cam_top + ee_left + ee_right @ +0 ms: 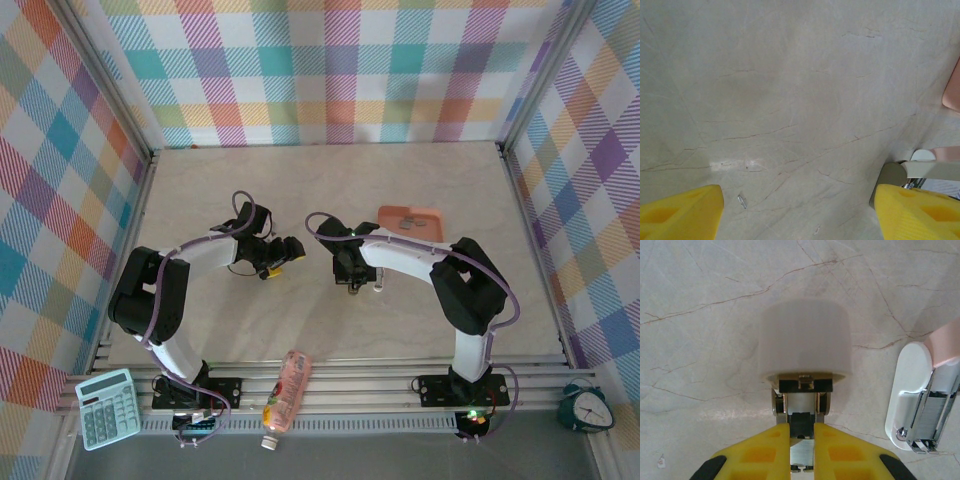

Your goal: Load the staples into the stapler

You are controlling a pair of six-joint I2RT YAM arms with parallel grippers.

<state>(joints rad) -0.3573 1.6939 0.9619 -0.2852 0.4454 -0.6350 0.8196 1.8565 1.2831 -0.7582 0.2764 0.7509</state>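
The stapler (805, 340) is white and stands open. My right gripper (802, 432) is shut on a staple strip in the metal channel below its raised white cover. A second stapler (912, 390), white and pink with an open metal channel, lies on the table just to the right. A ribbed grey strip (935, 405) that looks like staples sits in that channel. In the top view the right gripper (350, 280) is at mid-table with the second stapler (377, 283) beside it. My left gripper (283, 257) hovers a little to the left. It is open (800, 215) over bare table, with one tiny loose staple bit (742, 201) near its left finger.
A salmon-pink tray (410, 220) lies just behind the right gripper. On the near rail are a calculator (107, 407), a pink bottle (286, 390) and a teal alarm clock (587, 407). Checked walls enclose the table on three sides.
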